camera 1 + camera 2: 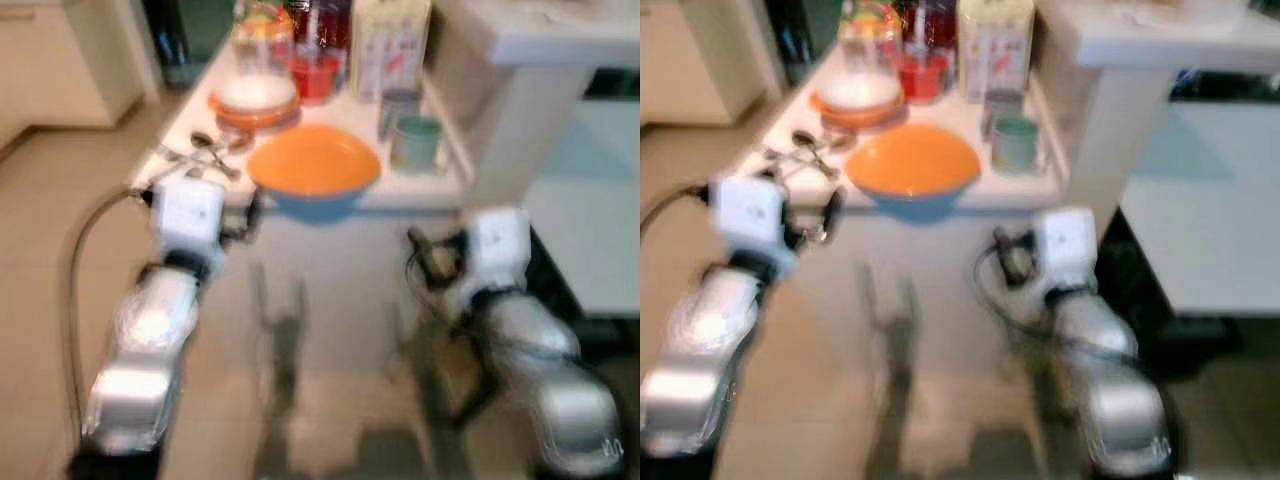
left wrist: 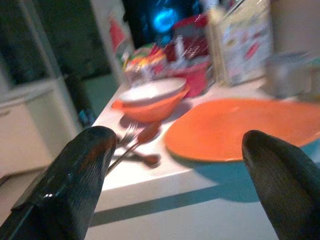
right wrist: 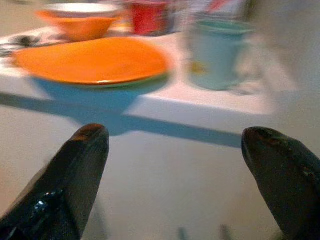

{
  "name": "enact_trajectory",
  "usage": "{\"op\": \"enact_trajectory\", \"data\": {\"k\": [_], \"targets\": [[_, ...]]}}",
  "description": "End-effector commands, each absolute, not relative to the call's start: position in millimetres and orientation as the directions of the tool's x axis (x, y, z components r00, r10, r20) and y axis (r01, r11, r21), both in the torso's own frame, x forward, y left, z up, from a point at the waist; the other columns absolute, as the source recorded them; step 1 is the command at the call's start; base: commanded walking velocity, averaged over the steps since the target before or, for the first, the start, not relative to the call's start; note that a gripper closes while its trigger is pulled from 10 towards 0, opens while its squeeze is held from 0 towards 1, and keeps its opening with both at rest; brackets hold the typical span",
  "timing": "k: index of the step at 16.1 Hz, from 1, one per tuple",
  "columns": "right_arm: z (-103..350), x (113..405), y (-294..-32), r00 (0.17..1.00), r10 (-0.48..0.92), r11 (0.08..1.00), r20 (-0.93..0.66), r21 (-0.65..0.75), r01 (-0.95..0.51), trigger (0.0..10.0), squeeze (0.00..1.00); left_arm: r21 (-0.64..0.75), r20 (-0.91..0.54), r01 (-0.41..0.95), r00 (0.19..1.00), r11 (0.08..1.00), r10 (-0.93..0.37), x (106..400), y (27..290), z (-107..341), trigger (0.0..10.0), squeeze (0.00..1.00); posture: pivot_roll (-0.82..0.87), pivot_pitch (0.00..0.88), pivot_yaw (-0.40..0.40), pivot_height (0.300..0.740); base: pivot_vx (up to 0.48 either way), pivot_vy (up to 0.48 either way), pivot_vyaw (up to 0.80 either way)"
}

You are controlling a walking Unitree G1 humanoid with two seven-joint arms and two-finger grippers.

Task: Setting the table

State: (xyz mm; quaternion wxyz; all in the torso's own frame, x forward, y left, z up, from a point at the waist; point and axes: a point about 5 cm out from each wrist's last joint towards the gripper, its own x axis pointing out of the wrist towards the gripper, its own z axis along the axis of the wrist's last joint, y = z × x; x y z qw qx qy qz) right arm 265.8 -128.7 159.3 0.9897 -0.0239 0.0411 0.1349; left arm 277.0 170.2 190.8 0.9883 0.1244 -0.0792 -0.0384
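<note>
The orange plate (image 1: pixel 314 160) lies at the near edge of the white table (image 1: pixel 420 190), at twelve o'clock from the robot. Cutlery (image 1: pixel 195 155) sits at its nine o'clock, a teal cup (image 1: pixel 416 142) at three. Left gripper (image 2: pixel 180 170) and right gripper (image 3: pixel 175 165) hang before the edge, both spread wide, holding nothing.

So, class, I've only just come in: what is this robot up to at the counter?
Nothing is being handled yet. The robot faces a white counter with both arms raised below its edge. The left pincer and right pincer are open and empty. An orange plate overhangs the edge, with cutlery and a teal cup beside it.
</note>
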Motion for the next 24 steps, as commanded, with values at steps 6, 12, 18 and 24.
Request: {"op": "enact_trajectory", "data": {"k": [6, 12, 18, 24], "targets": [[160.3, 262.8, -131.6, 0.950, 0.300, 0.950, -0.088, -0.058, -0.306, 10.0, 0.00, 0.251, 0.155, 0.091, 0.979, 0.964, -0.133, 277.1, 164.8, 192.3, 10.0, 0.00, -0.05, 0.000, -0.009, 0.740, 0.387, -0.273, -0.08], [161.6, 255.4, -130.1, 0.928, 0.365, 0.929, -0.080, -0.043, -0.369, 10.0, 0.00, 0.250, 0.151, 0.068, 0.983, 0.966, -0.109, 278.2, 173.0, 193.2, 10.0, 0.00, -0.06, 0.000, -0.009, 0.740, 0.379, -0.041, 0.00], [159.5, 249.8, -129.3, 0.917, 0.390, 0.918, -0.082, -0.042, -0.394, 10.0, 0.00, 0.249, 0.139, 0.072, 0.984, 0.966, -0.109, 276.6, 171.9, 191.0, 10.0, 0.00, -0.05, 0.000, -0.012, 0.740, 0.062, 0.000, 0.00], [156.4, 248.8, -131.0, 0.925, 0.369, 0.928, -0.091, -0.010, -0.371, 10.0, 0.00, 0.251, 0.130, 0.092, 0.983, 0.964, -0.128, 279.5, 167.6, 190.8, 10.0, 0.00, -0.06, 0.000, -0.001, 0.740, 0.000, 0.467, -0.36]]}}
